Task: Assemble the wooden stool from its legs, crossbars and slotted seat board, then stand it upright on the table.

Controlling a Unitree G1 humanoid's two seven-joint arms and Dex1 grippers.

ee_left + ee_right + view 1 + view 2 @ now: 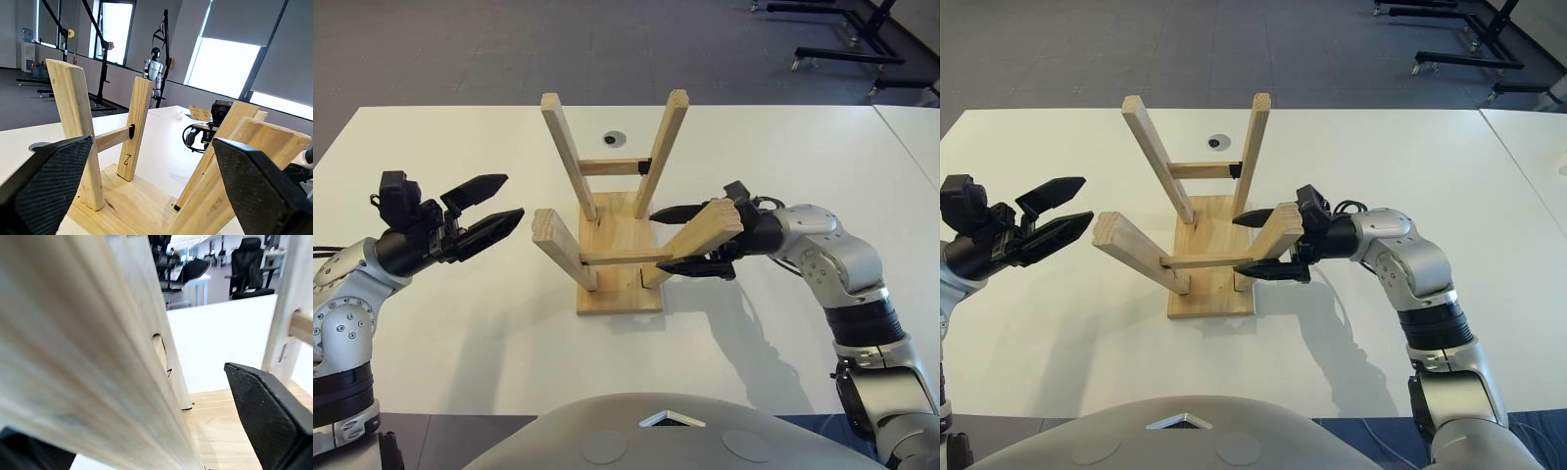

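Wooden stool point(617, 225) is seen inverted near the middle of the white table point(460, 333). The slotted seat board point(619, 294) is laid flat on the tabletop, and four legs are seated in it, pointing upward and splayed outward.

1. The far left leg point(570, 157) and the far right leg point(663, 152) are joined by the far crossbar point(612, 167).
2. The near left leg point(563, 250) and the near right leg point(700, 240) are joined by the near crossbar point(625, 258).

The right gripper point(1236, 241) is positioned at the near right leg, close to its upper end. One finger is placed on each side of the leg. The jaws are spread: in the right wrist view, bare seat board is visible between the leg and one finger pad point(264, 416), so the leg is straddled and not clamped.

The left gripper point(514, 196) is held above the table on the robot's left of the stool, near the near left leg but apart from it. Its jaws are spread and nothing is held between them. In the left wrist view both finger pads point(54, 186) are seen wide apart, with the stool legs framed between them.

A round cable grommet point(614, 138) is set into the table just behind the stool.
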